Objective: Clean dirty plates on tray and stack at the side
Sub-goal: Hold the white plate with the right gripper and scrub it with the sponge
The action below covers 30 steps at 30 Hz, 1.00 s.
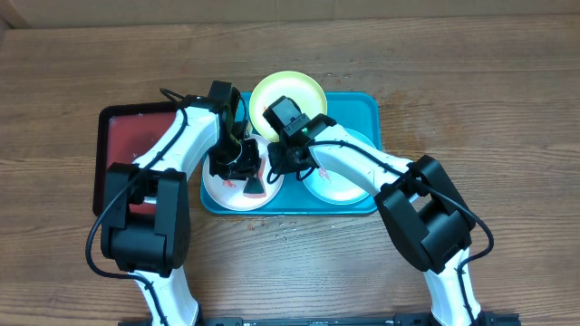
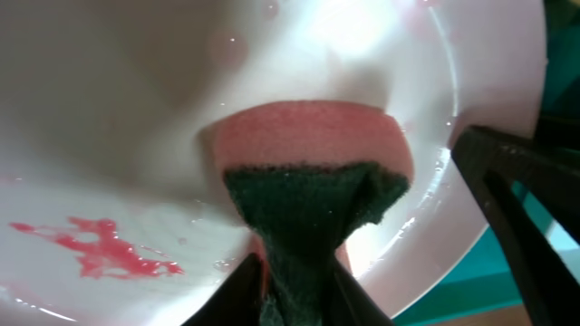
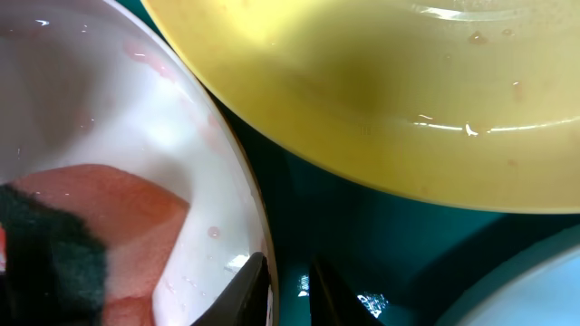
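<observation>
The white plate (image 1: 220, 192) lies at the left end of the turquoise tray (image 1: 367, 107). It carries a red smear (image 2: 100, 251). My left gripper (image 1: 237, 168) is shut on a pink sponge with a green scouring pad (image 2: 313, 172) and presses it onto the white plate (image 2: 136, 100). My right gripper (image 1: 277, 163) straddles that plate's right rim (image 3: 237, 190), its fingers (image 3: 292, 292) part open around it. The yellow-green plate (image 1: 288, 92) lies at the tray's back and also shows in the right wrist view (image 3: 381, 91). The pale mint plate (image 1: 340, 186) lies at the right.
A dark red, black-rimmed tray (image 1: 136, 149) sits on the wooden table just left of the turquoise tray. The two arms meet close together over the white plate. In the left wrist view a right gripper finger (image 2: 517, 186) stands at the plate's edge.
</observation>
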Each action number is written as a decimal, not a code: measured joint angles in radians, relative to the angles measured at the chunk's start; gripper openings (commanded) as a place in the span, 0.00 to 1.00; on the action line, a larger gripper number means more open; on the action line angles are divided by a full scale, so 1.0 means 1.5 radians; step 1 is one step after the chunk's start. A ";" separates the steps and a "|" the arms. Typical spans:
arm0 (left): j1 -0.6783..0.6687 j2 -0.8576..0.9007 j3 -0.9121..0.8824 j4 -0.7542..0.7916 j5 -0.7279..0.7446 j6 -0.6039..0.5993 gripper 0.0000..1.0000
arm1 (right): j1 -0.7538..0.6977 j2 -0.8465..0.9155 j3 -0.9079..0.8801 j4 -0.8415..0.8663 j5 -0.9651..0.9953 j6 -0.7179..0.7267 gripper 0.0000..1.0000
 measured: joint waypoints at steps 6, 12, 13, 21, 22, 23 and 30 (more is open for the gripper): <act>-0.001 0.000 0.000 0.000 -0.010 -0.006 0.37 | 0.000 0.000 0.000 0.000 0.000 -0.001 0.18; -0.001 0.000 0.000 0.006 -0.009 -0.012 0.26 | 0.000 0.000 0.000 0.000 0.000 0.000 0.15; -0.001 0.000 0.000 0.006 -0.009 -0.012 0.23 | 0.000 0.000 0.000 0.000 -0.001 0.000 0.15; -0.001 0.000 -0.019 0.028 -0.007 -0.013 0.28 | 0.000 0.000 0.000 0.000 0.000 -0.001 0.15; -0.001 0.000 -0.026 0.034 -0.007 -0.014 0.34 | 0.000 0.000 0.000 0.001 0.000 -0.001 0.15; -0.001 0.000 -0.033 0.042 -0.008 -0.016 0.43 | 0.000 0.000 0.000 0.001 0.000 -0.001 0.15; -0.001 -0.005 -0.048 0.053 -0.004 -0.023 0.07 | 0.000 0.000 0.000 0.000 0.000 -0.001 0.15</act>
